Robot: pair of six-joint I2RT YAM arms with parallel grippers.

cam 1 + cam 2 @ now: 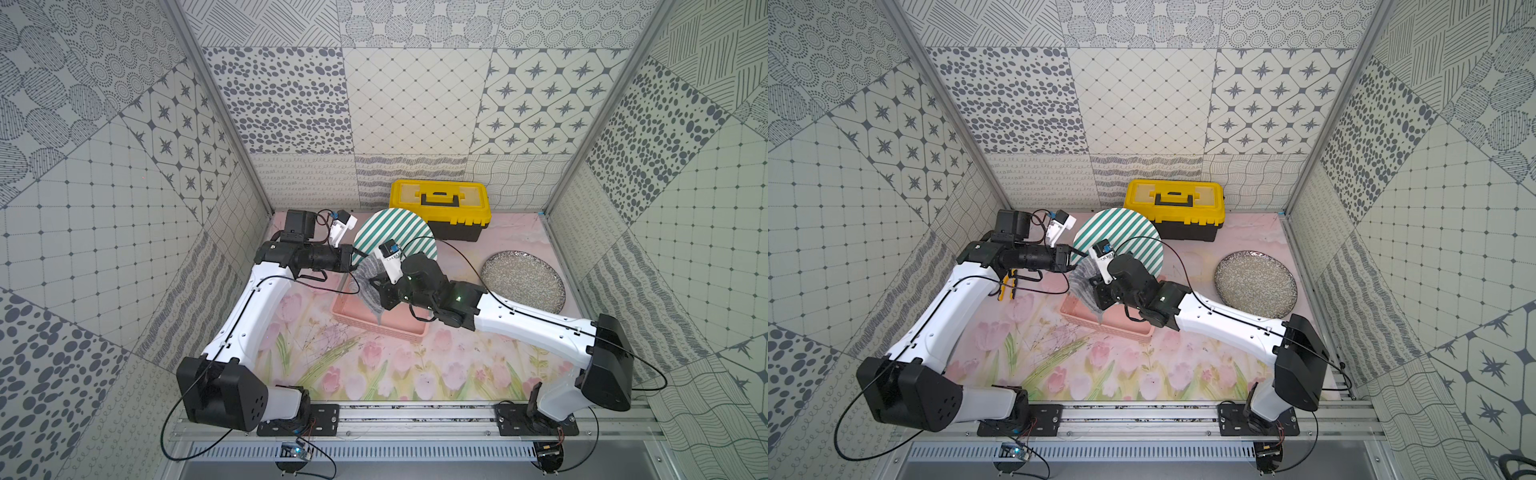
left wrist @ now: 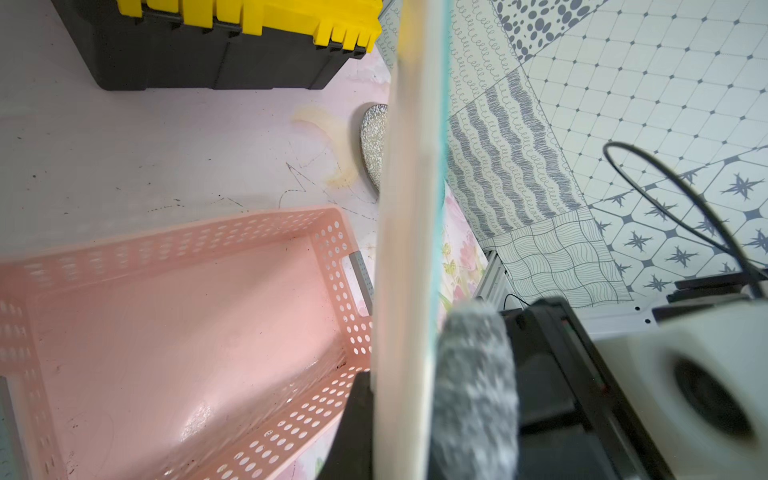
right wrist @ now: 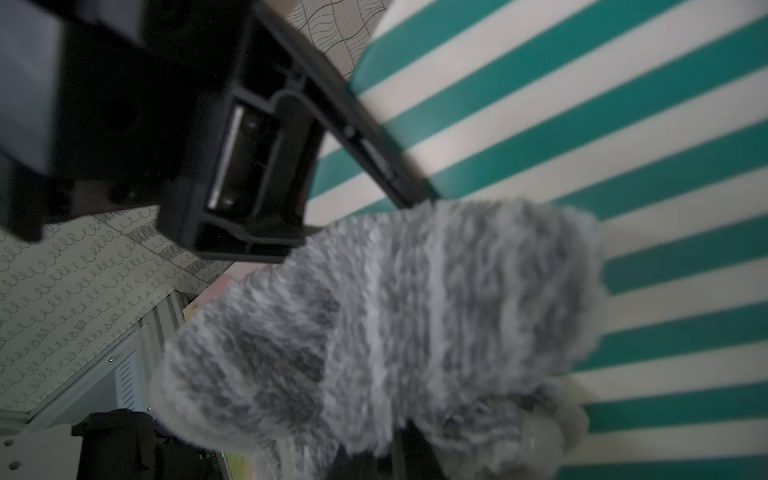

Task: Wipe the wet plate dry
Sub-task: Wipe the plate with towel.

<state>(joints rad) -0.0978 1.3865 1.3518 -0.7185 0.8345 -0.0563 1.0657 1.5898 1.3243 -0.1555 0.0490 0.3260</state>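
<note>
A green-and-white striped plate (image 1: 395, 230) (image 1: 1121, 230) stands on edge above the pink basket in both top views. My left gripper (image 1: 356, 253) (image 1: 1074, 252) (image 2: 399, 436) is shut on the plate's rim; its wrist view shows the plate (image 2: 411, 208) edge-on between the jaws. My right gripper (image 1: 376, 286) (image 1: 1096, 286) (image 3: 399, 453) is shut on a fluffy grey cloth (image 1: 368, 276) (image 1: 1084, 278) (image 3: 395, 324). The cloth lies pressed against the striped face (image 3: 623, 124), close beside the left gripper's finger (image 3: 374, 158). The cloth (image 2: 473, 395) hides most of my right gripper's fingers.
A pink perforated basket (image 1: 374, 326) (image 1: 1100, 322) (image 2: 332, 249) sits under the plate. A yellow-and-black toolbox (image 1: 440, 208) (image 1: 1175, 208) (image 2: 208, 41) stands at the back wall. A speckled grey plate (image 1: 523, 280) (image 1: 1256, 282) (image 2: 374, 141) lies at right. Yellow-handled pliers (image 1: 1008, 286) lie under my left arm.
</note>
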